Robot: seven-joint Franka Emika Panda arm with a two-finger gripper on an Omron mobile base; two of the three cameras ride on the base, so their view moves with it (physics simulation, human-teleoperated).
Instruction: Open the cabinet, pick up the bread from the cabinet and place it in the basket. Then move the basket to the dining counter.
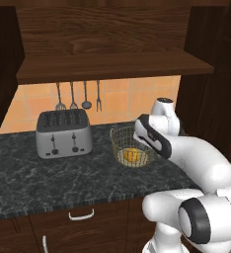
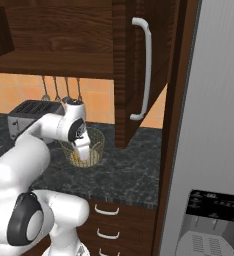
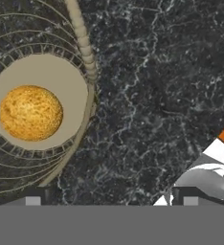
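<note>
Gripper: two small dark finger tips spread to full width, nothing between them, poised above the basket's rim and looking straight down. Basket: round, open-topped, pale brass wire mesh in concentric rings, tapering to a flat tan disc base; stands upright on the countertop. Bread: small round bun, golden-orange, rough pitted crust; lies on the basket's tan base, near its middle, free of the fingers. Countertop: black granite, glossy, veined with grey-white speckle; bears the basket. Toaster: boxy brushed-metal body with dark top slots and two front levers, beside the basket on the counter, apart from it. Utensils: four slim metal pieces hanging on the orange-tiled wall behind the basket. Cabinet: dark brown grained wood, above the basket; one panel door with a long silver bar handle stands swung open beside the basket. Lower drawers: dark wood with short curved handles, under the countertop.
</note>
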